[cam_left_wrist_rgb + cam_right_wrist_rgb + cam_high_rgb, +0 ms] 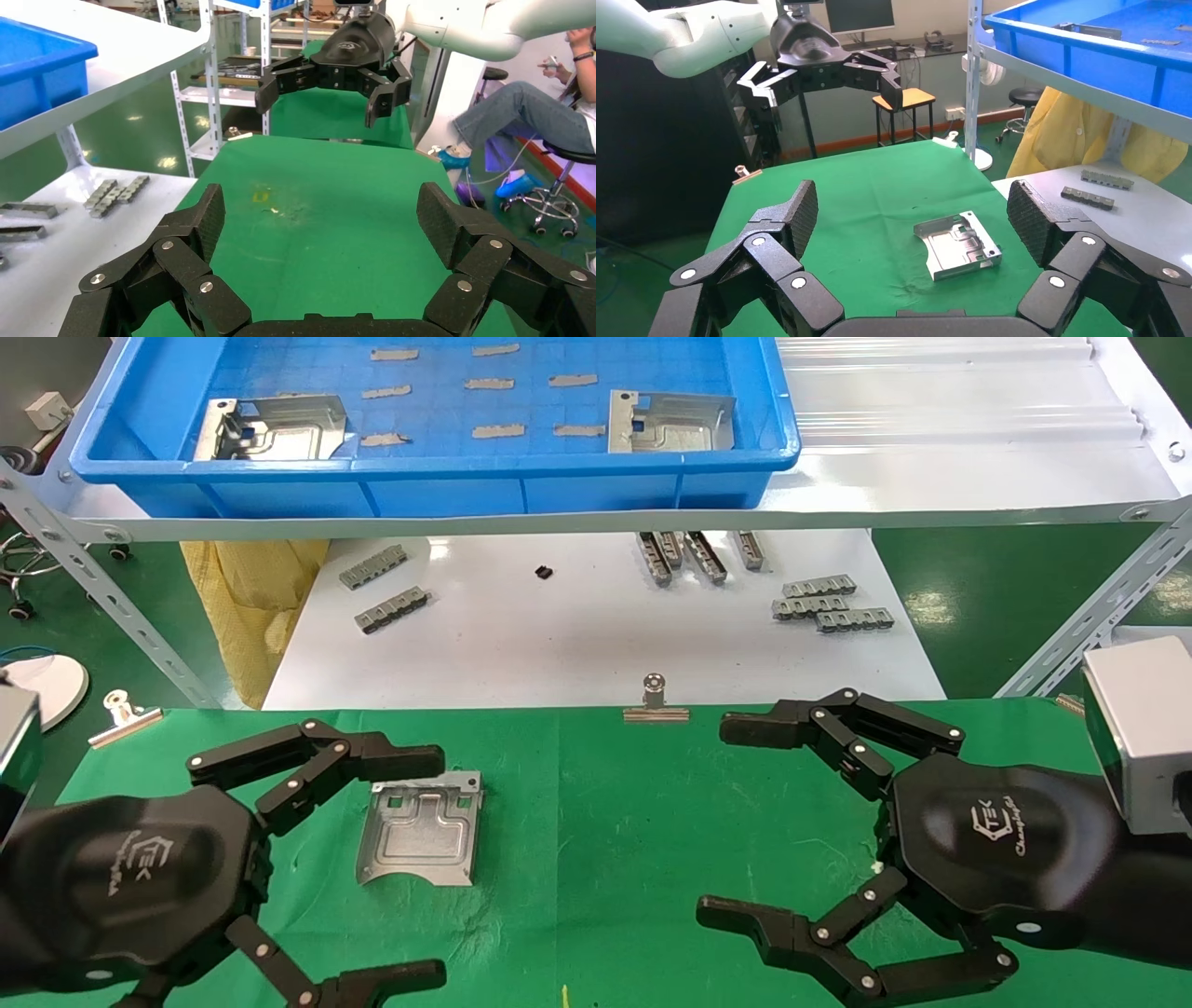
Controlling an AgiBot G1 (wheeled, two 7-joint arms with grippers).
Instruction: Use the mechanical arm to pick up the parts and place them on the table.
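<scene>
One silver part (421, 826) lies flat on the green table (605, 803), left of the middle. It also shows in the right wrist view (958, 244). Two more parts (275, 428) (666, 423) lie in the blue tray (447, 491) on the shelf. My left gripper (428, 868) is open and empty, held above the table beside the part, which does not show in the left wrist view. My right gripper (726, 817) is open and empty over the right half of the table, facing the part. Each wrist view shows its own open gripper, left (323, 225) and right (912, 217).
Beyond the table lies a white board (577, 635) with several grey ridged strips (829, 605). Binder clips (656, 702) (123, 714) sit on the table's far edge. The shelf's slanted metal struts (102, 589) (1099, 617) stand at both sides.
</scene>
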